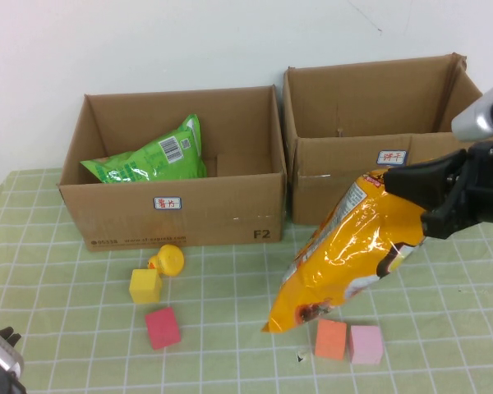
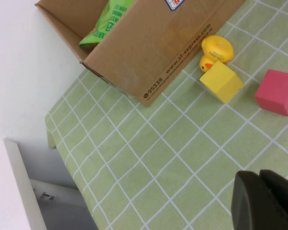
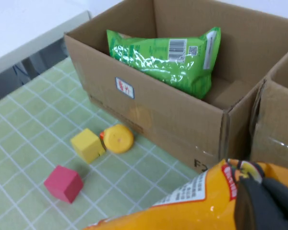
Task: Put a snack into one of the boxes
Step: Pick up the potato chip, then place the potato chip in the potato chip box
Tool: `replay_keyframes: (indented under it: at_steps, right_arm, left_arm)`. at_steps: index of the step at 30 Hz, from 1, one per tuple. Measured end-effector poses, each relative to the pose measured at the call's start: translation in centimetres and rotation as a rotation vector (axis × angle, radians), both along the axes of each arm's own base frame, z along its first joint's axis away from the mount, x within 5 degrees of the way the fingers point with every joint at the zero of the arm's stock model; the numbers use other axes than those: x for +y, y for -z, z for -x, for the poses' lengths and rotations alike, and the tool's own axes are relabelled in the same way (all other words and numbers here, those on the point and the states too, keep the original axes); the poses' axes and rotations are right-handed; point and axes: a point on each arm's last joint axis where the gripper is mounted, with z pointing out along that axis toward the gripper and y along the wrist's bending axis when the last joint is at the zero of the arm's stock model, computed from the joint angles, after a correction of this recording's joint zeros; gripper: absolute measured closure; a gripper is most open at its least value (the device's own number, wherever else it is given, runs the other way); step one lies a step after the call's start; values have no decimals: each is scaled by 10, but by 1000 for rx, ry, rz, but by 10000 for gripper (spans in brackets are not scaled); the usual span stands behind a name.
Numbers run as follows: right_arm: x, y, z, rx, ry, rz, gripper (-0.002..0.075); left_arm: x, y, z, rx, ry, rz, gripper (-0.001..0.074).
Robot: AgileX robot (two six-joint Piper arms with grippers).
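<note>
- Orange snack bag (image 1: 349, 254) hanging tilted above the counter (image 1: 230, 328), top corner pinched in the clenched jaws of the right gripper (image 1: 423, 209), lower corner low over the cloth near the orange block (image 1: 330, 338).
- Right gripper at the right side of the scene, in front of the right cardboard box (image 1: 370, 156), bag not inside either box.
- Left cardboard box (image 1: 177, 205) holding a green snack bag (image 1: 148, 156) leaning toward its left wall.
- Yellow rubber duck (image 1: 168, 259) just in front of the left box, touching a yellow block (image 1: 145, 286); red block (image 1: 162, 327) nearer the robot.
- Pink block (image 1: 366, 344) right beside the orange block.
- Left gripper (image 2: 264, 201) raised at the near left corner of the counter, jaws clenched on nothing.
- Green checked cloth covering the counter.
</note>
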Motion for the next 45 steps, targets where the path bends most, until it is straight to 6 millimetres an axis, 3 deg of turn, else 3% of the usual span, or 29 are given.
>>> replay_keyframes:
  at_steps: [7, 16, 20, 26, 35, 40, 42, 45]
  right_arm:
    - [5, -14, -2, -65, -27, -90, 726]
    - [10, -74, -19, -265, -59, -138, 727]
    - [18, -95, -35, -330, -76, -152, 727]
    - [51, -109, -68, -386, -117, -165, 727]
    - [105, -107, -134, -452, -117, -184, 727]
    - [127, -76, -169, -430, -64, -164, 720]
    - [132, -57, -178, -393, -2, -132, 678]
    - [138, -39, -186, -346, 94, -100, 508]
  left_arm:
    - [0, 0, 0, 0, -2, 4, 736]
    - [0, 0, 0, -1, -1, 4, 736]
    - [0, 0, 0, -1, -2, 6, 736]
    - [0, 0, 0, -1, -2, 6, 736]
    - [0, 0, 0, 0, -2, 10, 736]
    - [0, 0, 0, 0, -3, 12, 736]
    - [0, 0, 0, 0, -3, 12, 736]
    - [0, 0, 0, 1, -3, 13, 736]
